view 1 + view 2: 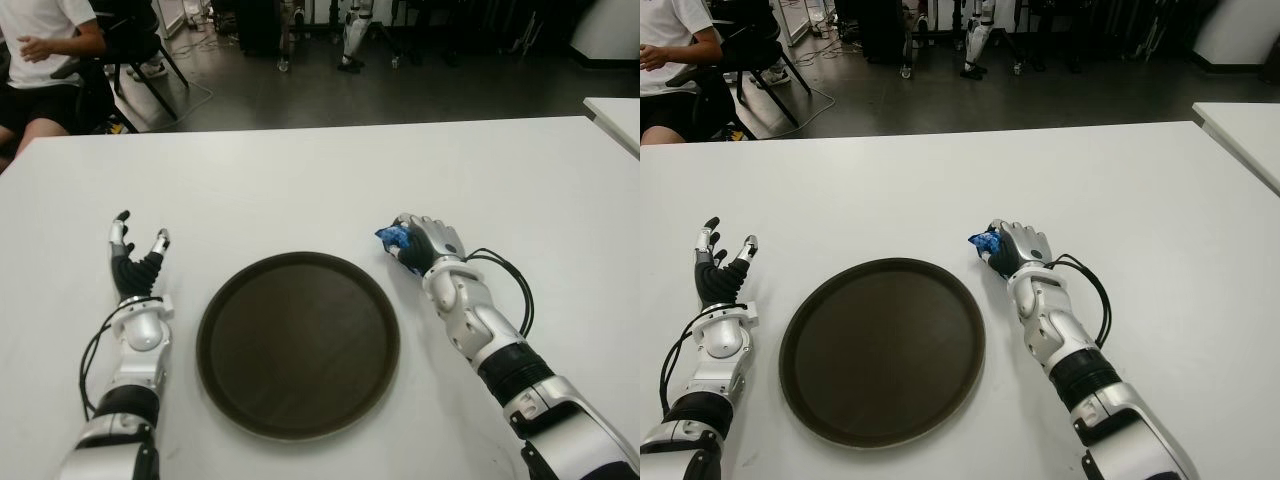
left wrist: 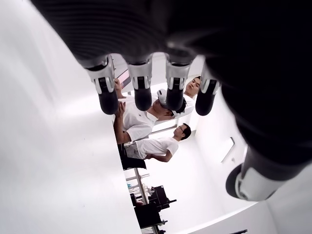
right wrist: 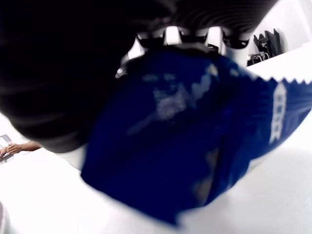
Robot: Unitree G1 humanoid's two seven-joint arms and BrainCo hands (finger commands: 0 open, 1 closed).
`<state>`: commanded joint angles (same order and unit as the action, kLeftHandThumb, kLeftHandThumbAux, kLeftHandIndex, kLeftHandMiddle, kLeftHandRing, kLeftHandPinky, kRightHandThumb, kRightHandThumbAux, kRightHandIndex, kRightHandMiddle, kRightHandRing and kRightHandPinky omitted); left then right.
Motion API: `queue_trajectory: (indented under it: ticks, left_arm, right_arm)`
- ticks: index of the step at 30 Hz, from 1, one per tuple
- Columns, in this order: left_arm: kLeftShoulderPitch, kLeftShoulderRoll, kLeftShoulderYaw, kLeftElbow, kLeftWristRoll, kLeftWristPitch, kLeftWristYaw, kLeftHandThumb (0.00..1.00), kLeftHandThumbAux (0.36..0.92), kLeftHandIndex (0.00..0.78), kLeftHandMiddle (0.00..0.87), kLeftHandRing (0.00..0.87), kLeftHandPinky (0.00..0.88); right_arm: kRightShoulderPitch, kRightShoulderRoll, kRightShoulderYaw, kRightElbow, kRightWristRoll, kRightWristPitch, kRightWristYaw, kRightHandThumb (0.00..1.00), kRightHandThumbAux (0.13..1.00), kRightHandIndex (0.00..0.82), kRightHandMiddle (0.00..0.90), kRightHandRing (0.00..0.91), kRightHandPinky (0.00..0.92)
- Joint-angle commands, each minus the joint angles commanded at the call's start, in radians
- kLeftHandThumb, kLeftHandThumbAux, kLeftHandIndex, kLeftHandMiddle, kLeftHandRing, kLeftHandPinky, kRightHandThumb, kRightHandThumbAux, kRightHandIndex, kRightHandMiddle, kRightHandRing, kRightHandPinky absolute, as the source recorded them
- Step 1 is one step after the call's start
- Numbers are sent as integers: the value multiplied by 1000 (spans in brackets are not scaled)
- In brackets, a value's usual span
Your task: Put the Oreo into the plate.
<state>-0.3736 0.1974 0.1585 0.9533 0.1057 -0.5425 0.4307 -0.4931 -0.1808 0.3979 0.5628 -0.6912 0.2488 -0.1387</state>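
While the left hand lies spread, the right hand clutches a blue packet; its print is unreadable.

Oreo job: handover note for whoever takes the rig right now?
Right hand: fingers closed on the blue Oreo packet, down near the table, just beyond the plate's far right rim.
Left hand: open, holds nothing, on the plate's left.
Plate: dark, round, nothing in it.
Done: packet grasped.
Left: carry it over the plate and release.
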Motion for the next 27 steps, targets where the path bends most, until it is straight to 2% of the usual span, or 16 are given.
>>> queue_trajectory:
  ticks: [4,13,18,25,27]
  left_arm:
    - [1,-3,1,-2,-2,1,3,13,660,47,44,16,15]
    - [-7,-5,10,7,-9,17,11,0,646,45,44,13,9]
    - [-8,-5,12,8,-11,27,4,3,644,47,45,15,10]
    - [-6,-6,12,5,-12,24,-5,0,647,46,34,2,3]
    - [-5,-5,10,2,-8,23,-2,0,647,45,32,1,2]
  right_arm:
    - [-2,-1,2,4,0,-1,-3,707,715,437,770,763,762]
    - [-2,0,0,10,-2,-10,-27,709,715,440,783,778,776]
    - [1,9,-11,17,2,-25,-85,712,713,441,794,796,799]
    - [12,21,-61,37,51,-125,-191,711,714,442,817,820,815]
    - [21,20,-94,28,97,-181,-202,710,714,442,818,821,815]
